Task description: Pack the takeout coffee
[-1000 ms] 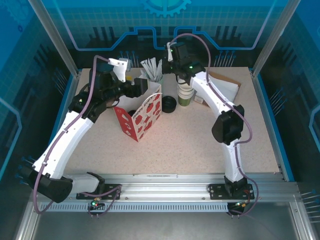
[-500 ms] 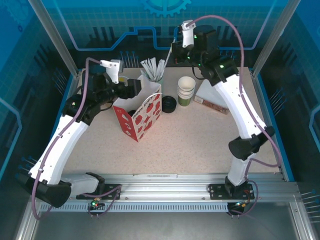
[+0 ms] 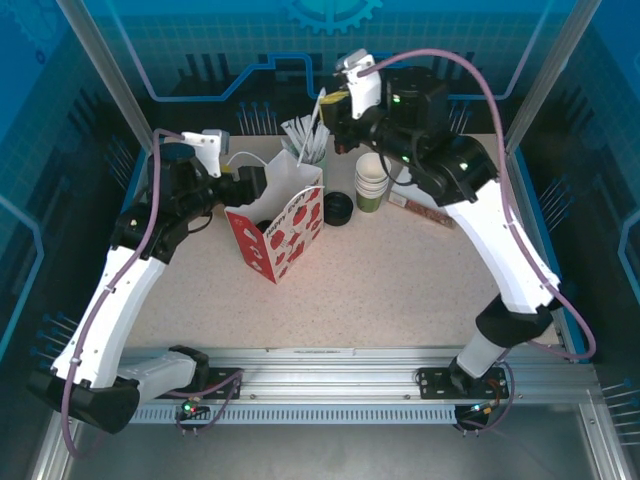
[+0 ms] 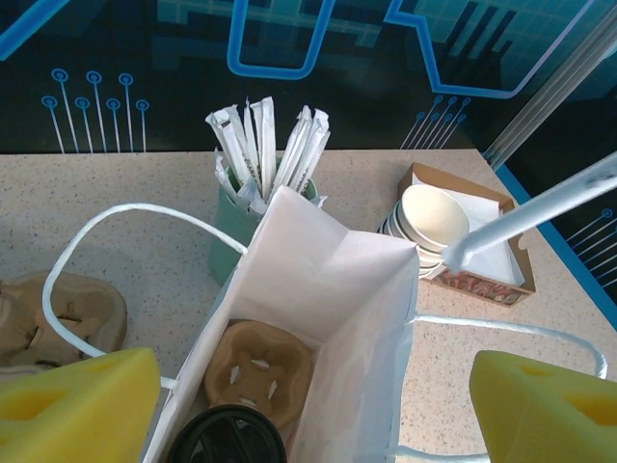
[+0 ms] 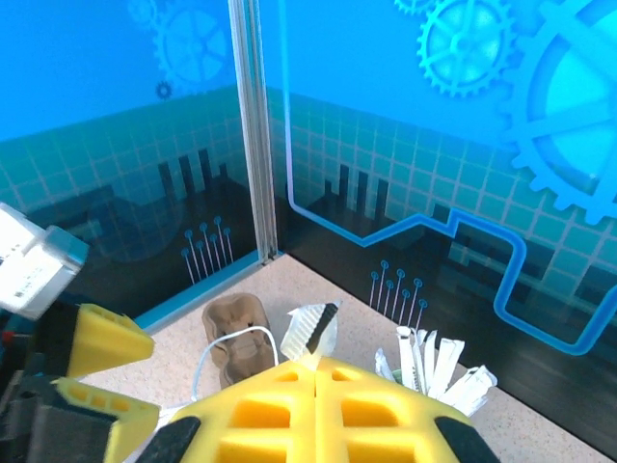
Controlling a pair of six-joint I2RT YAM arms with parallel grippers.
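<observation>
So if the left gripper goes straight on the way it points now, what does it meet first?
Likely the white paper bag, whose open mouth lies ahead of the left gripper; depth is unclear.

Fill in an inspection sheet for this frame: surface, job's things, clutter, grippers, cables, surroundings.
Surface: speckled table, no spills seen.
Job's things: black lid low inside the open bag, by a carrier; the cup under it is hidden.
Clutter: stick cup, cup stack, carrier stack, box, black round thing beside the bag.
Grippers: left gripper open over the bag's mouth; right gripper shut on a wrapped straw.
Cables: purple cable along each arm, off the table.
Surroundings: blue panels, metal frame.
</observation>
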